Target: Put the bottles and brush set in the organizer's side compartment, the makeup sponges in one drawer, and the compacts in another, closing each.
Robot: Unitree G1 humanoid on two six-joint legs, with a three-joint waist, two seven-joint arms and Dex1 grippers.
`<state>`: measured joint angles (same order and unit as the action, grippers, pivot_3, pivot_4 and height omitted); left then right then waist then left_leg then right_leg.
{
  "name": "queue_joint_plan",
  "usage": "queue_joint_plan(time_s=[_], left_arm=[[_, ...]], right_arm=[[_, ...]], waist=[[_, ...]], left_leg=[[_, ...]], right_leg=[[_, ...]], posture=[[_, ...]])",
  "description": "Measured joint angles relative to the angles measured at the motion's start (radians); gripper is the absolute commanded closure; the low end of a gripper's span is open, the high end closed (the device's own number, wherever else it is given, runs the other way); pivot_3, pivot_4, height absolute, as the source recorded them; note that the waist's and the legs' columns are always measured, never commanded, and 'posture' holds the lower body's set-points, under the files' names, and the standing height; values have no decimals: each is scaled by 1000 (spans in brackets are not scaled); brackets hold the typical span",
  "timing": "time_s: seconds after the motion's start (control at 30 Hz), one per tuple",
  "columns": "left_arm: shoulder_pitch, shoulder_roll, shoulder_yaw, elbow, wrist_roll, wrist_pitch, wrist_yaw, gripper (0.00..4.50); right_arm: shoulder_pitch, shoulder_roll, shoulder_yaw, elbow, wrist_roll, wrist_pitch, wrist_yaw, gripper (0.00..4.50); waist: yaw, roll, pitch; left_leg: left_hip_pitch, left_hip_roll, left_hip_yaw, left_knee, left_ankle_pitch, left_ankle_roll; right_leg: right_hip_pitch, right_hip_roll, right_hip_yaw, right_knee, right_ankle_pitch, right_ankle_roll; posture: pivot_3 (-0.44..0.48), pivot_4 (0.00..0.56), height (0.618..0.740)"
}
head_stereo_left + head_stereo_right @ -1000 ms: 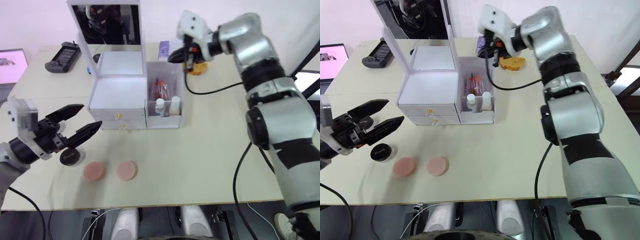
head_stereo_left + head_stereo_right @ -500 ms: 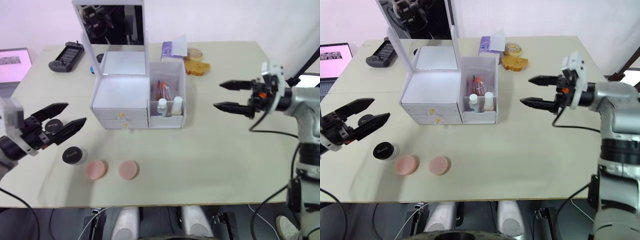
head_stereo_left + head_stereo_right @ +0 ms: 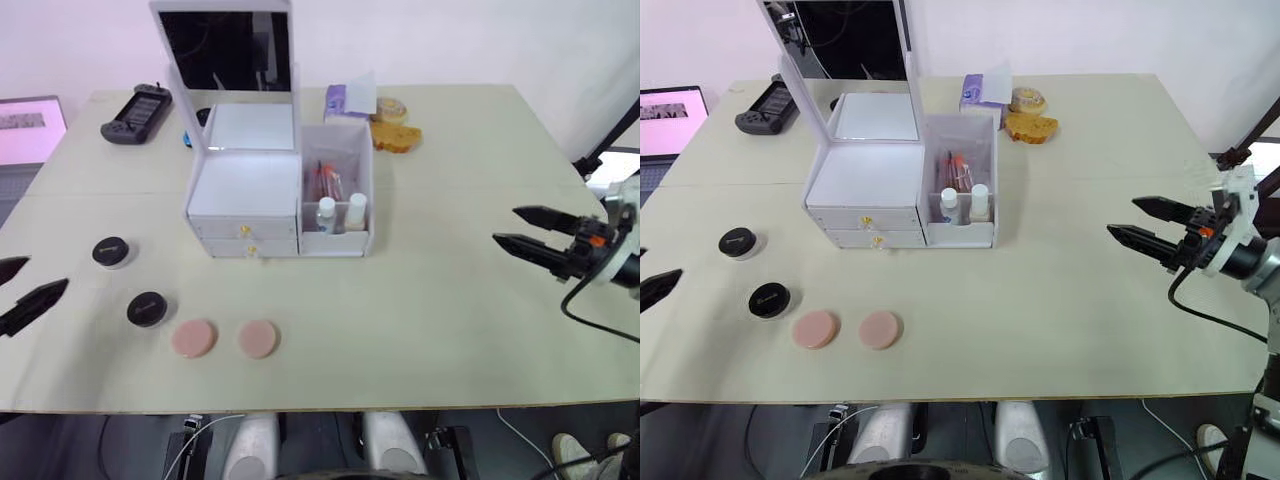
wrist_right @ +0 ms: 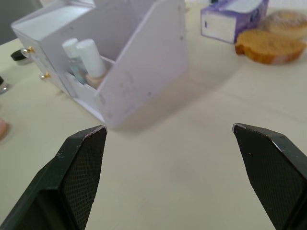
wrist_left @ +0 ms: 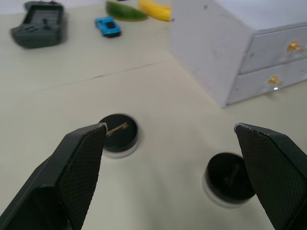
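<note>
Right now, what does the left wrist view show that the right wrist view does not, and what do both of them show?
The left wrist view has a grey game controller, a small blue toy car and a banana.

The right wrist view has the bottles standing in the side compartment, a purple tissue pack and a piece of bread.

Both show the white organizer with its two gold-knobbed drawers closed, the two compacts on the beige table, and that arm's own jaws spread open.
</note>
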<state>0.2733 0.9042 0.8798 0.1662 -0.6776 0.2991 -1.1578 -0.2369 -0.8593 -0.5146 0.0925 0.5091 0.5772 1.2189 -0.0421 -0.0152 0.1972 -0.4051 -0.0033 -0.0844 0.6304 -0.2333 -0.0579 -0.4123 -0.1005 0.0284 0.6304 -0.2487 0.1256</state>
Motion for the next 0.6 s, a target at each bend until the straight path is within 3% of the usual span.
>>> queue_joint_plan(time_s=[0.37, 0.47, 0.6], left_arm=[[30, -40, 7, -48, 11, -20, 4, 0], [70, -89, 11, -168, -5, 13, 49, 0], [145, -195, -4, -480, -112, 133, 169, 0]], right_arm=[[-10, -13, 72, -4, 19, -47, -10, 61], [-48, -8, 125, -83, 60, 3, -18, 61], [-121, 14, 254, -270, 168, 149, -36, 61]], waist=[[-4, 0, 0], [-4, 0, 0], [1, 0, 0]], left_leg=[[2, 1, 0, -1, 0, 0], [2, 1, 0, -1, 0, 0], [1, 1, -1, 0, 0, 0]], right_leg=[[1, 0, 0, 0, 0, 0], [1, 0, 0, 0, 0, 0], [2, 0, 0, 0, 0, 0]], posture=[[0, 150, 740], [0, 150, 740], [0, 150, 740]])
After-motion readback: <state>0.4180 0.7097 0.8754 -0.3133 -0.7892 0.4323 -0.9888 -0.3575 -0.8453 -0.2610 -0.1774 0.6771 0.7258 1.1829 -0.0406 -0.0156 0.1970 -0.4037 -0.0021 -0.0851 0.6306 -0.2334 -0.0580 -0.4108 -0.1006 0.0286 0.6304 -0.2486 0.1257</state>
